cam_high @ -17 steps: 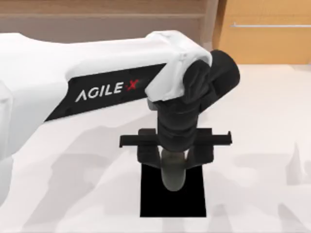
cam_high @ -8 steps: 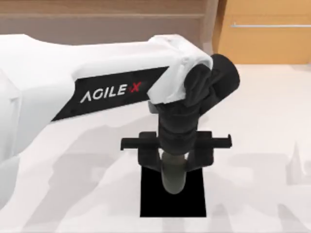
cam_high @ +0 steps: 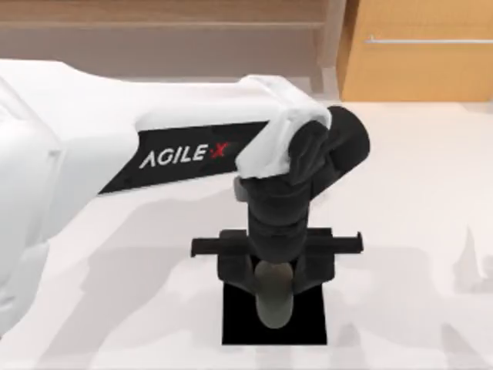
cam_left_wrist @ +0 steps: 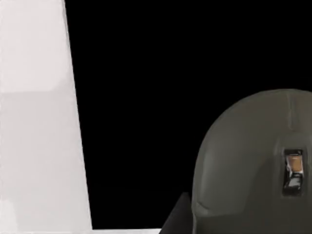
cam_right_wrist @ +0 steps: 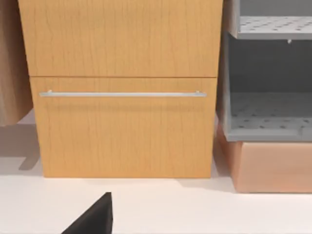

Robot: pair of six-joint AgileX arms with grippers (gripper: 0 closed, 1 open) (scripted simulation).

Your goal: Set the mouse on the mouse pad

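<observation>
Left gripper [cam_high: 274, 271] hangs over the far edge of the mouse pad [cam_high: 240, 320], fingers pointing down, with the mouse [cam_high: 273, 302] between them. Its fingers [cam_high: 231, 270] stand on either side of the grey body, pinching it. How the mouse stands against the pad's surface cannot be told from above, whether touching or just clear of it.

Mouse: dull grey, rounded, lying lengthwise toward the near edge of the table, over the pad, its near end close to the pad's near edge. From the left wrist camera its domed back [cam_left_wrist: 253, 165] is seen with a small wheel slot, the black pad [cam_left_wrist: 146, 97] spreading behind it.

Mouse pad: flat, matte black, near the table's near edge, about centred left to right. White table [cam_high: 408, 231] surrounds it; a strip of that surface [cam_left_wrist: 39, 122] borders the pad in the left wrist view.

Left arm [cam_high: 115, 169] reaches in from the left of the top view.

Right wrist camera faces a wooden drawer front [cam_right_wrist: 122, 87] with a bar handle [cam_right_wrist: 122, 94], and a grey shelf unit [cam_right_wrist: 268, 73] beside it.
</observation>
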